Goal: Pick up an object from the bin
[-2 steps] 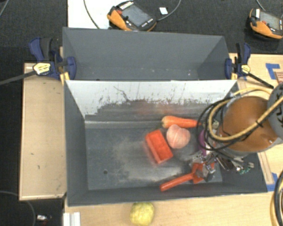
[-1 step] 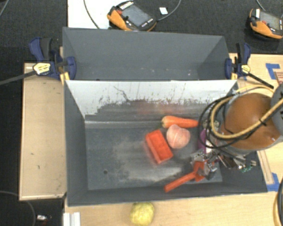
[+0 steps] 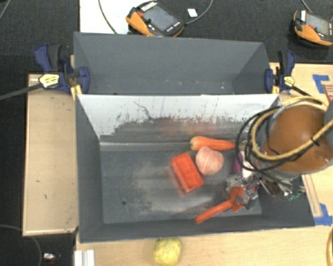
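a rounded orange-brown cover (image 3: 297, 140), looped black and tan cables (image 3: 254, 133), dark gripper (image 3: 240, 196).

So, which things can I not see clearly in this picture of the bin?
Purple thing, camera view: mostly hidden behind the arm's cables.
Claw, camera view: too cluttered to tell whether it holds the thin orange stick.
Right corner of the bin, camera view: covered by the arm's orange cover.
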`<state>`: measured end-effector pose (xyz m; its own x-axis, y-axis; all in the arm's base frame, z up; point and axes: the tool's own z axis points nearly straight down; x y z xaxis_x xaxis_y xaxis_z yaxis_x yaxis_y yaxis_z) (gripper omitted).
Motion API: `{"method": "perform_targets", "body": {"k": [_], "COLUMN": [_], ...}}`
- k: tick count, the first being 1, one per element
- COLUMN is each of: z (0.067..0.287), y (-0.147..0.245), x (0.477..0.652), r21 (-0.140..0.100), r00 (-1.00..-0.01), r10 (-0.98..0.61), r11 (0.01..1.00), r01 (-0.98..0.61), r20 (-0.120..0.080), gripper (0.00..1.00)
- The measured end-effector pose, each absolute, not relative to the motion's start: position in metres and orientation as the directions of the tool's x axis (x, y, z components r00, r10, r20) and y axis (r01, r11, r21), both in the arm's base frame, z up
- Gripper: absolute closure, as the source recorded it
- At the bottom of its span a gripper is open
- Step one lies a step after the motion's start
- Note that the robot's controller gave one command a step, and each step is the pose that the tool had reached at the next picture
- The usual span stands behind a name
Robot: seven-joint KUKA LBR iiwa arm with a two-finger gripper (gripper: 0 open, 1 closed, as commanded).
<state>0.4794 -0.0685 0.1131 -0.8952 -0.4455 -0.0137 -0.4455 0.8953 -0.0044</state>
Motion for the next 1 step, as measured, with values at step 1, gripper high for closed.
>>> {"method": "perform_targets", "body": {"k": [1], "z": [0.127], "y": [-0.0686], "x": [0.4801], "r21": [-0.006], "r00": [-0.896], "r10": [-0.444], "r11": [0.896], "r01": [-0.444], "r20": [-0.016], "gripper": [1.0]}}
